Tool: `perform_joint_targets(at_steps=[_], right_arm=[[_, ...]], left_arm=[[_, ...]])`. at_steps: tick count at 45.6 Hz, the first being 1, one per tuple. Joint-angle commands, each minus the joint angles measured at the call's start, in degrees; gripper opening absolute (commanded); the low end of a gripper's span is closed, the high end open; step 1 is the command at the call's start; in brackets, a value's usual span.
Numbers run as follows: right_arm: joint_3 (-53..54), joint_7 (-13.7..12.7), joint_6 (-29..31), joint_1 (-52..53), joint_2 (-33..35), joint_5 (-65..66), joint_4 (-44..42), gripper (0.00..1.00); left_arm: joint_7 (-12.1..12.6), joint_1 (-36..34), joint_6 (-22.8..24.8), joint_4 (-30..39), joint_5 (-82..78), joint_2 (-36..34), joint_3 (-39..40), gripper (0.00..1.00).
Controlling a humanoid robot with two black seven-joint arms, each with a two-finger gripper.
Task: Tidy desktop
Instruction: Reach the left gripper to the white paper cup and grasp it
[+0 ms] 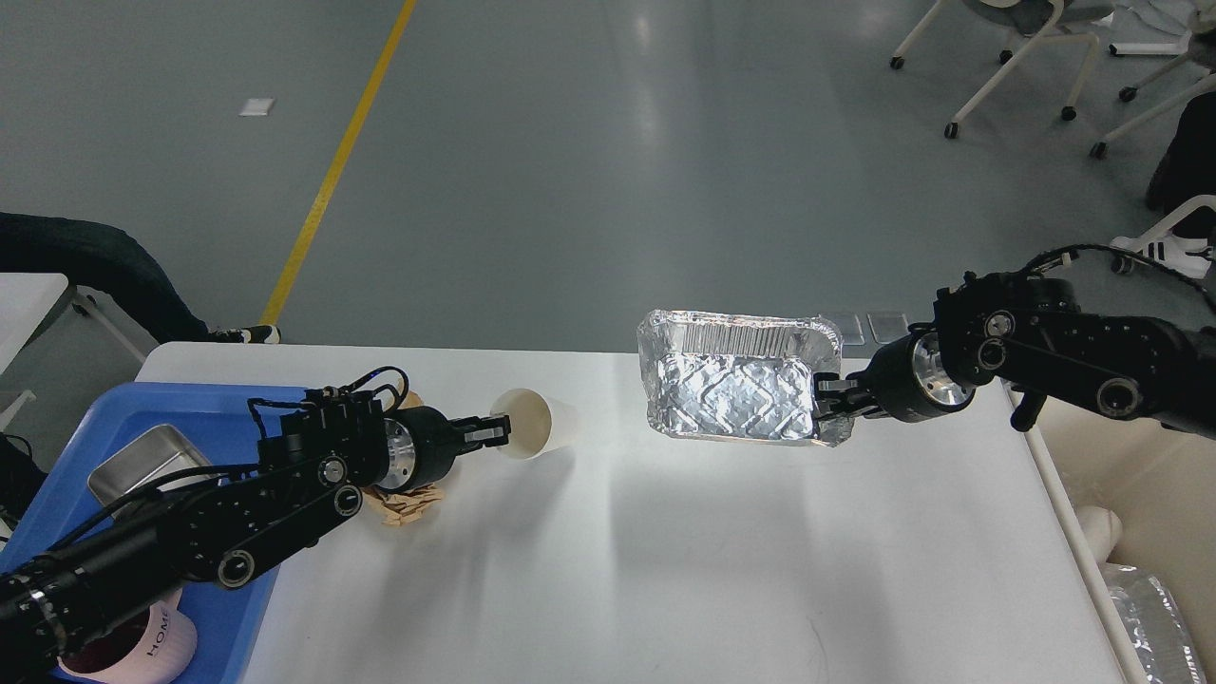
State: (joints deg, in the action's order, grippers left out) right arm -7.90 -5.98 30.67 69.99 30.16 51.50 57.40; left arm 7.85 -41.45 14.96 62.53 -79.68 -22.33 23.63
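Two grippers are loaded above the large white desktop (665, 570): left gripper (496, 432) pinches a tipped white paper cup (537, 425) by its rim, right gripper (826, 397) clamps a crinkled rectangular foil tray (736, 389). Best keep both grips firm, moving slowly.

"HOME" on pink cup (157, 638) in tray corner

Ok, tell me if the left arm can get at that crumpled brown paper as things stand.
Probably not yet: the left gripper is shut on the paper cup, and the brown paper lies under its own wrist on the desktop.
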Motion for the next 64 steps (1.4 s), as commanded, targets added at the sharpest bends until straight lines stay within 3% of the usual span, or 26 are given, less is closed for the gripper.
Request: perform_joint_targets(at_steps=[1,14,29,36,45,64], right_arm=[[-0.01,0.0,0.0,0.06,-0.36,0.0,-0.1,0.0],[-0.01,0.0,0.09,0.32,-1.15,0.09,-0.18,0.0],[0.08,0.0,0.09,0.32,-1.15,0.0,-0.1,0.0],[0.17,0.09,0.18,0.41,-1.15,0.0,0.25,0.0],[0.08,0.0,0.27,0.67,-1.42,0.0,0.17,0.0],[0.26,0.0,0.18,0.32,-1.07,0.0,0.69,0.0]], left_arm=[[0.23,-2.23,0.51,9.78,3.64,-7.89,0.19,0.0],[0.15,-11.62,4.46,22.1,12.52,-23.9,0.81,0.0],[0.94,-27.27,14.13,20.44,18.15,-24.87,-0.51,0.02],[1.02,-33.07,19.14,15.52,17.98,-16.36,-1.74,0.02],[1.29,-40.72,19.67,7.79,18.06,-3.44,-10.26,0.02],[3.31,-43.28,20.11,-3.82,17.89,12.74,-18.18,0.04]])
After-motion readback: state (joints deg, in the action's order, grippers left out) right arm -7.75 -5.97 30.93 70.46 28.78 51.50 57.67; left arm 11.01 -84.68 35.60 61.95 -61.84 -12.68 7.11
